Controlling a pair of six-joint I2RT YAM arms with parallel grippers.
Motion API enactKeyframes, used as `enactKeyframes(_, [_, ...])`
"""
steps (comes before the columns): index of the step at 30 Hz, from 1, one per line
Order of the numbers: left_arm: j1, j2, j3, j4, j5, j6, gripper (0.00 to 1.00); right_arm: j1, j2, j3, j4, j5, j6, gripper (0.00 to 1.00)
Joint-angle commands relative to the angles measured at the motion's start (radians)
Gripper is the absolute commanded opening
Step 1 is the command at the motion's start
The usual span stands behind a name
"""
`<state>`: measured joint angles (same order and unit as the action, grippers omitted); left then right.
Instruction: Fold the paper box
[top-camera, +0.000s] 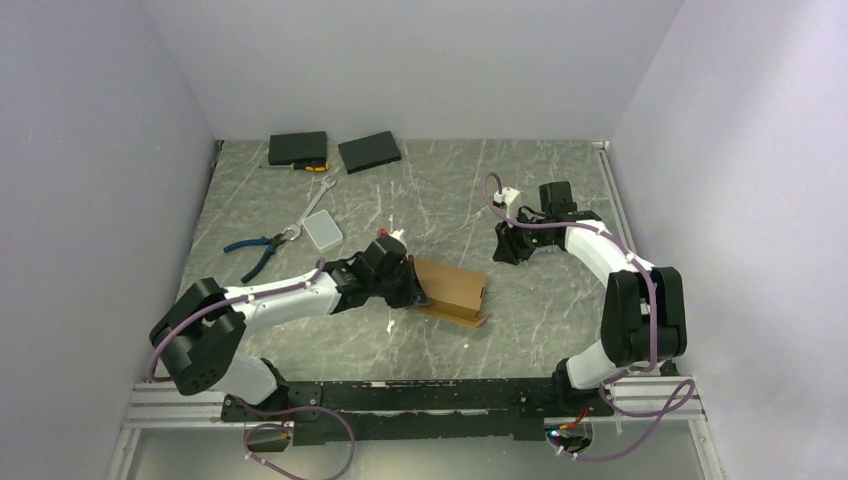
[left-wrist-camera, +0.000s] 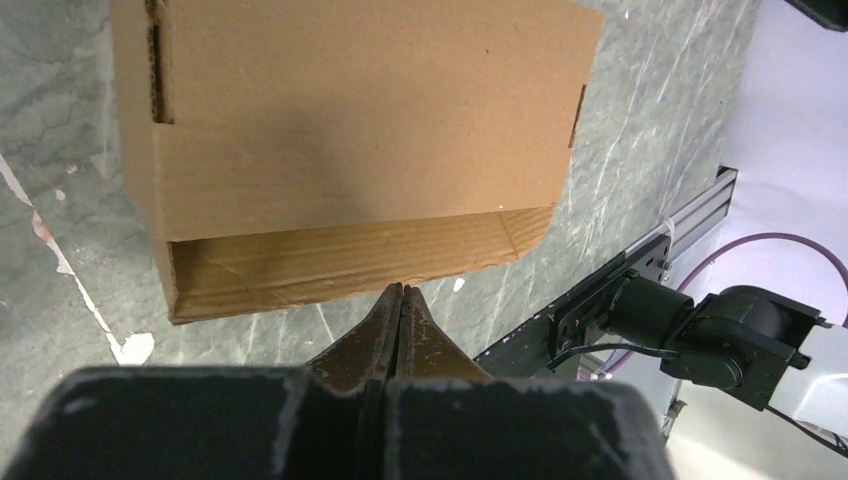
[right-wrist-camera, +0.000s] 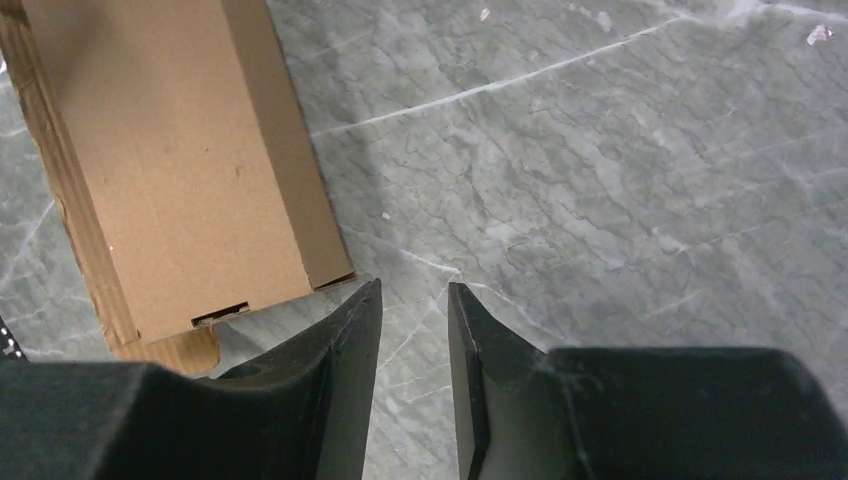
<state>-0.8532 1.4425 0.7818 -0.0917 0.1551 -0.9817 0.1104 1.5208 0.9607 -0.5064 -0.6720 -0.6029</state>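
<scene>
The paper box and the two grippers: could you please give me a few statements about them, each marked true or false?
1. The left gripper is shut, with nothing between its fingers. True.
2. The right gripper is clamped on the paper box. False: its jaws stand apart and empty over the bare table, beside the box.
3. The paper box lies on the table between the two grippers. True.
4. The black slabs lie on top of the paper box. False: they lie at the far edge of the table, well apart from the box.
</scene>
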Motion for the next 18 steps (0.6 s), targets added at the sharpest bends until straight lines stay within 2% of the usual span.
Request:
enactKeyframes(1, [-0.034, 0.004, 0.084, -0.069, -0.073, -0.026, 0.0, -0.003, -0.014, 0.031, 0.044, 0.004, 0.049, 0.33])
enactKeyframes(11, [-0.039, 0.059, 0.169, -0.232, -0.099, -0.009, 0.0, -0.005, 0.011, 0.031, 0.073, 0.078, 0.091, 0.32])
enactKeyframes(18, [-0.039, 0.121, 0.208, -0.264, -0.085, -0.005, 0.0, 0.018, 0.059, 0.036, 0.07, 0.095, 0.1, 0.31])
